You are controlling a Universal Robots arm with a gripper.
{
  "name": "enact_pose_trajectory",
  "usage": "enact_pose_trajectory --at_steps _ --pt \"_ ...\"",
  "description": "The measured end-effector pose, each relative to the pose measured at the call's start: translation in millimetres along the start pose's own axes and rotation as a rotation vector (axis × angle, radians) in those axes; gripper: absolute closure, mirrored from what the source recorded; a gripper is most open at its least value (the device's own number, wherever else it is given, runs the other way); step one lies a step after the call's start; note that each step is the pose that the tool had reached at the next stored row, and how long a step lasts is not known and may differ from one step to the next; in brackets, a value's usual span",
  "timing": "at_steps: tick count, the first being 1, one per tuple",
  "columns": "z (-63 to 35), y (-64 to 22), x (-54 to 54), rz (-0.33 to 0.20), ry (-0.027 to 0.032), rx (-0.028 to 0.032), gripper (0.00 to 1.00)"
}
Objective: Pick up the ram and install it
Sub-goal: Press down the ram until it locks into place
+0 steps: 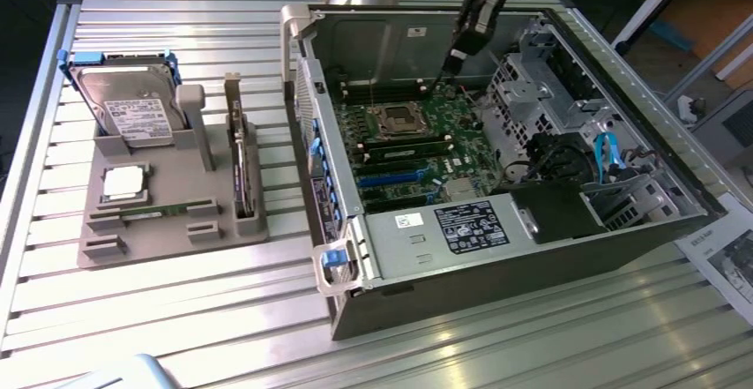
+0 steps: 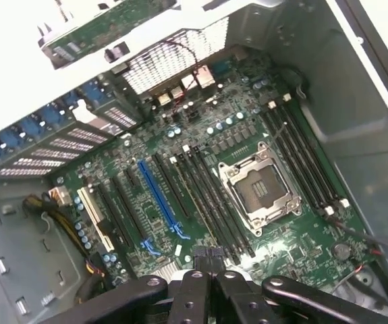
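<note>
Grey plastic holder (image 1: 176, 241) sits on the slatted metal bench (image 1: 176, 318), towards the exterior view's left. The ram (image 1: 153, 212) appears as a thin green strip lying lengthwise in a low slot near the holder's front edge, though I cannot make out its chips. Just behind it in the same holder I see the square silver processor chip (image 1: 123, 183). Behind that the hard drive (image 1: 132, 107) leans upright in its blue-cornered frame. A dark card (image 1: 242, 164) stands on edge along the holder's side nearest the computer.

My gripper (image 1: 450, 73) is well apart from all of that. It hangs inside the open computer case (image 1: 518, 270), which lies on its side towards the exterior view's right. The arm comes down from above, over the far part of the green motherboard (image 1: 465, 129).

On the wrist view the jaws are together at the gripper (image 2: 207, 280). I can make out nothing clamped between them. Beneath them I see the motherboard (image 2: 200, 135), with the empty processor socket (image 2: 258, 185) in its metal frame. Long black memory slots (image 2: 207, 199) run along both sides of the socket, and a blue expansion slot (image 2: 158, 196) lies just beyond them.
</note>
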State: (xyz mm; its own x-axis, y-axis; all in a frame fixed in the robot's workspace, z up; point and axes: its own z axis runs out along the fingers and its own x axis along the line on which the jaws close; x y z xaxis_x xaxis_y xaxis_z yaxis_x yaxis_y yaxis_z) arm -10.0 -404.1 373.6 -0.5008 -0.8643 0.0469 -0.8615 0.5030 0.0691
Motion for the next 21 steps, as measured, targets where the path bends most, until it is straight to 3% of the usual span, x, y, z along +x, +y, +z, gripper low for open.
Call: enact_pose_trajectory --at_steps 9,20,21 --pt "0.0 0.0 0.0 0.235 -0.0162 -0.0110 0.90" --pt "0.1 0.0 0.0 0.454 -0.0316 -0.0212 0.90" --pt "0.1 0.0 0.0 0.494 -0.0344 -0.0229 0.90"
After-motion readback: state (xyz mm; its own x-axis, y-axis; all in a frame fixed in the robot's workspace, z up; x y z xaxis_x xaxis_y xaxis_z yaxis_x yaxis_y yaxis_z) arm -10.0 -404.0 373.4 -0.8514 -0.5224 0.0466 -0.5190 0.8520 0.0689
